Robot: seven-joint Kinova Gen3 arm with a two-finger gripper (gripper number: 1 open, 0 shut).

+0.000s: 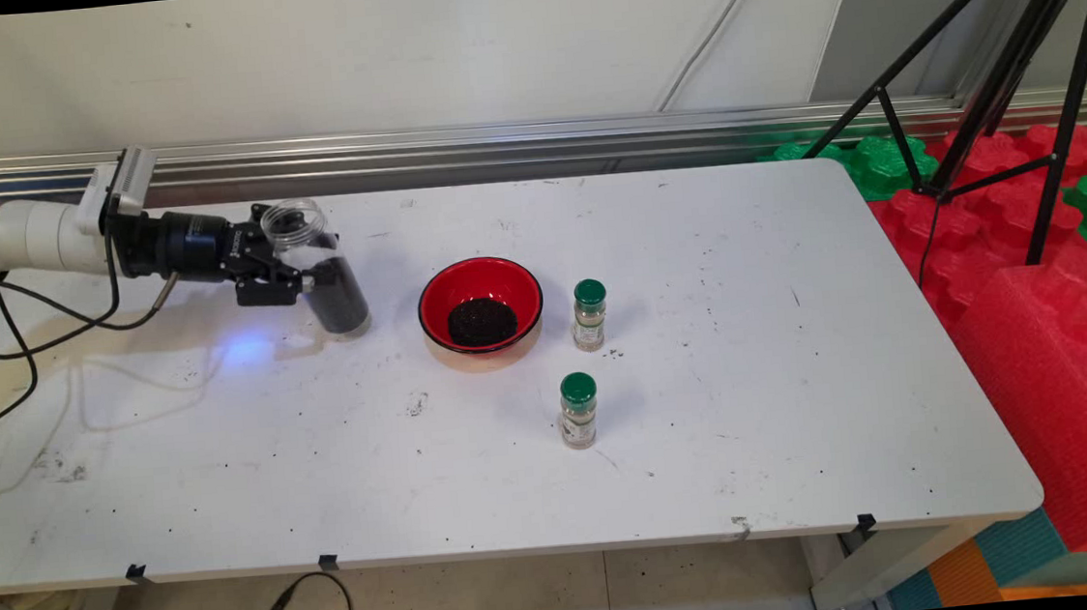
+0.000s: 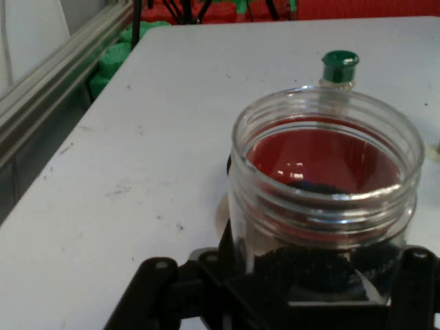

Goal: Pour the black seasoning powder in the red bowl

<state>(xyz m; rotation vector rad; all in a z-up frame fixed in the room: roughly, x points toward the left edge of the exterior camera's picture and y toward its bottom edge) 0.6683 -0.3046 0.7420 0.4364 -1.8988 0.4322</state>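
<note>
The white table (image 1: 757,424) held a red bowl (image 1: 480,295) with a dark heap inside. To its left, the black gripper (image 1: 309,283) was clamped on a clear open jar (image 1: 317,265), which had dark grains at the bottom. Two small green-capped spice bottles (image 1: 589,315) (image 1: 578,410) stood right of the bowl. Their labels were too small to read.

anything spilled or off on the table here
Little stands out. The open clear jar of dark grains, held in the tool, stands slightly tilted. A few dark specks lie on the table beside the farther green-capped bottle. The red bowl and the nearer bottle stand upright.
</note>
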